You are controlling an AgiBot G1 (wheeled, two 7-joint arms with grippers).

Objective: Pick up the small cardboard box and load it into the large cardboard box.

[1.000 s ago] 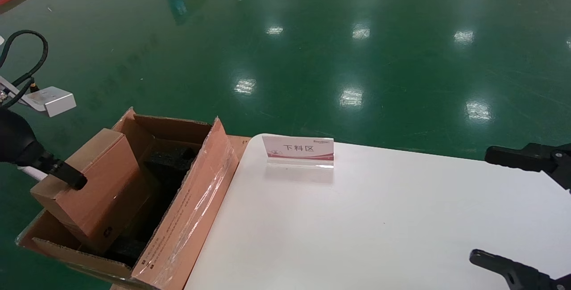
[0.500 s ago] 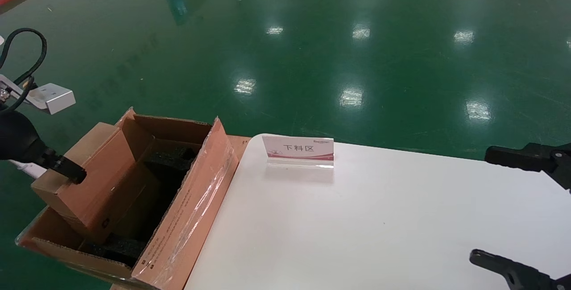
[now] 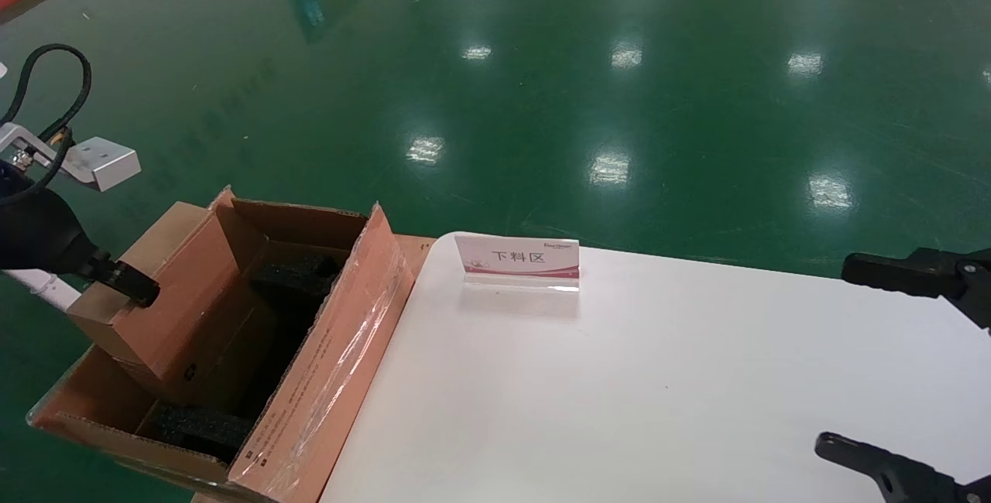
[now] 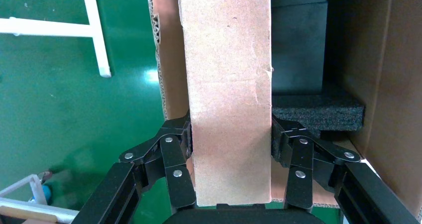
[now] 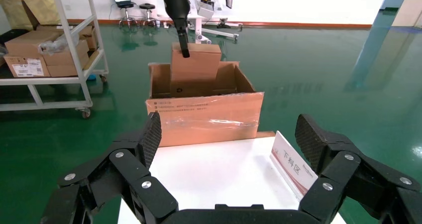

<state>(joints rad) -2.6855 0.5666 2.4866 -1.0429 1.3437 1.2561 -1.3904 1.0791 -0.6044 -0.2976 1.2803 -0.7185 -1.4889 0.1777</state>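
The left gripper (image 4: 231, 139) has its jaws clenched on the small box (image 4: 229, 84), one pad pressed on each broad face, so the carton hangs narrow side up and can slip down between the walls of the large box (image 3: 325, 364). Past the jaws, the small box runs away from the wrist with its far end low in the large box, against the wall farthest from the counter (image 3: 658, 379); its upper part stands clear above the rim. That side grip keeps the jaws outside the opening while the carton goes in end first.

Just beyond the jaws on the counter side lies black foam (image 4: 318, 109), with more foam (image 3: 193, 426) at the near end of the large box. The small box seems to be settling into the gap beside these pads, though its lower end is hidden, so I cannot tell whether it rests on the bottom. By my reading, the loading is nearly done and what remains is lowering and letting go; the risk is the carton catching on a foam edge or tipping when let go.

The right gripper (image 5: 229, 139) is parked over the counter's far side, jaws spread and holding nothing, well apart from both boxes. A sign (image 3: 517, 261) stands on the counter near the large box.
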